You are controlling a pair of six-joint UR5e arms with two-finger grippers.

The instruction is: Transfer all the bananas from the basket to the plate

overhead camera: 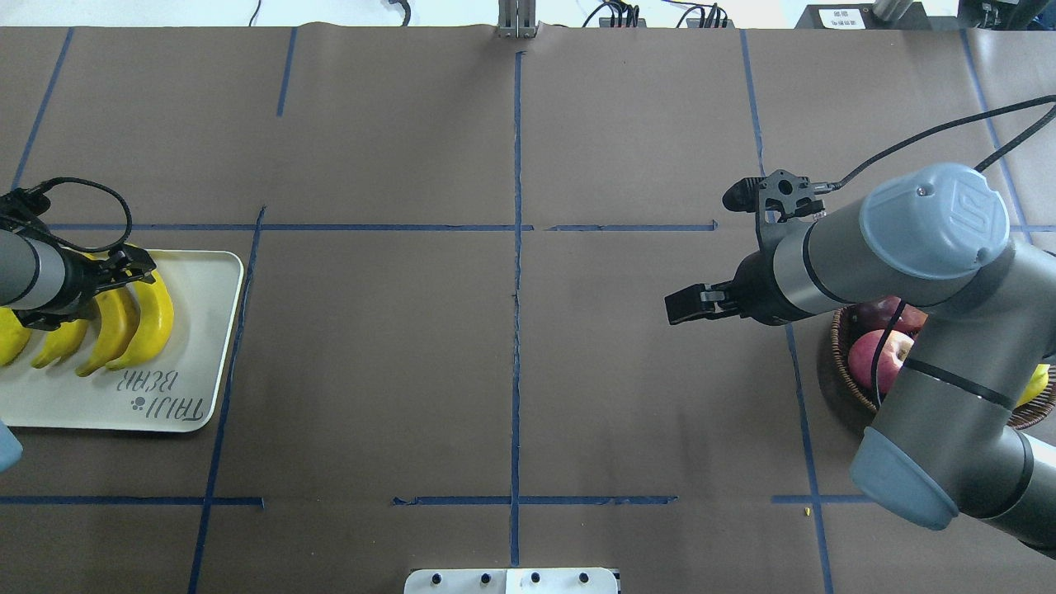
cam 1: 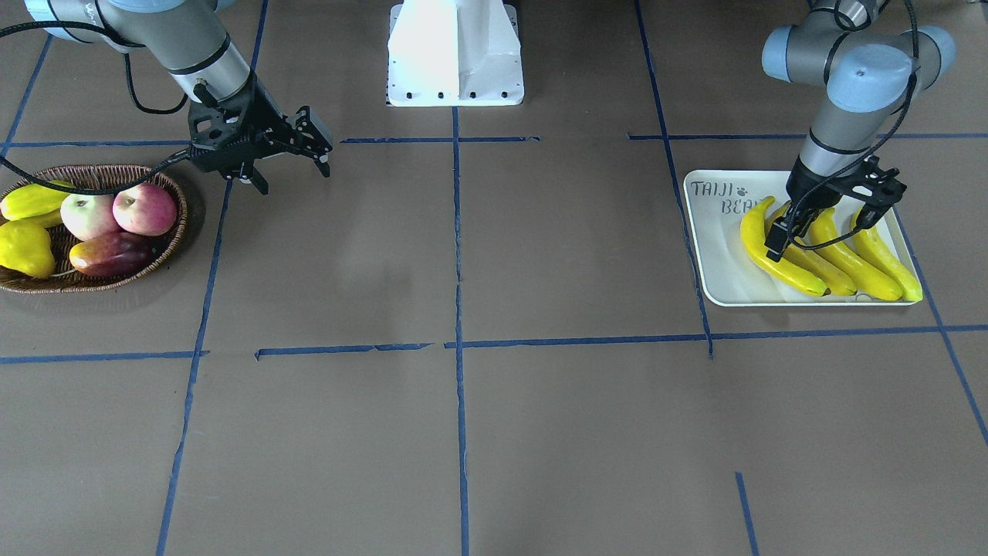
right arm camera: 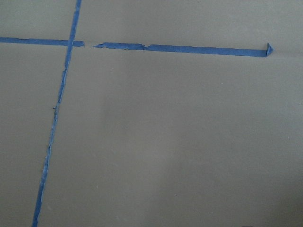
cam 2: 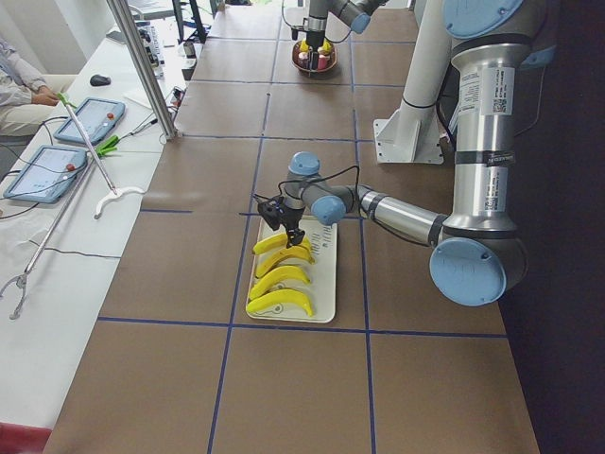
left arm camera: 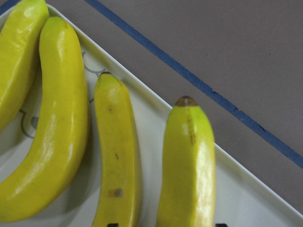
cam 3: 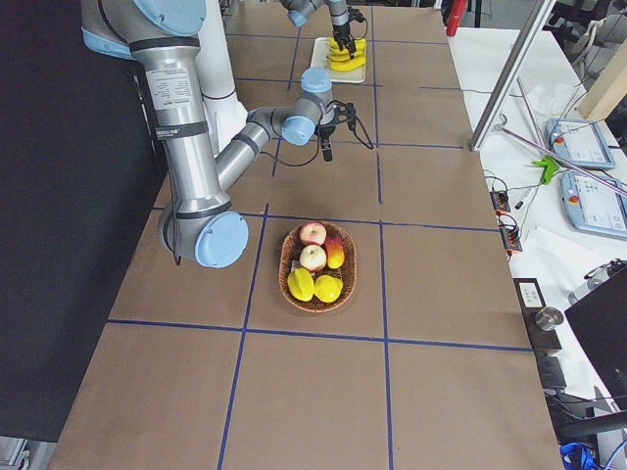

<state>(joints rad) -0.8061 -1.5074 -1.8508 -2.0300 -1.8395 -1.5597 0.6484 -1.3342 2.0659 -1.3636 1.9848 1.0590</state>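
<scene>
Several long yellow bananas (cam 1: 772, 251) lie side by side on the pale rectangular plate (cam 1: 722, 270), printed "TAIJI BEAR", on the robot's left. My left gripper (cam 1: 823, 229) hangs low over them, open. Its fingers straddle one banana (left arm camera: 189, 165) without pinching it. The wicker basket (cam 1: 116, 284) sits at the robot's right and shows no long banana. My right gripper (cam 1: 292, 174) hovers open and empty over bare table beside the basket, toward the middle.
The basket holds two reddish apples (cam 1: 145, 208), a dark red-yellow fruit (cam 1: 112, 253), a stubby yellow-green fruit (cam 1: 31, 201) and a lumpy yellow fruit (cam 1: 27, 249). Blue tape lines cross the brown table. The white robot base (cam 1: 455, 54) stands at the table's edge.
</scene>
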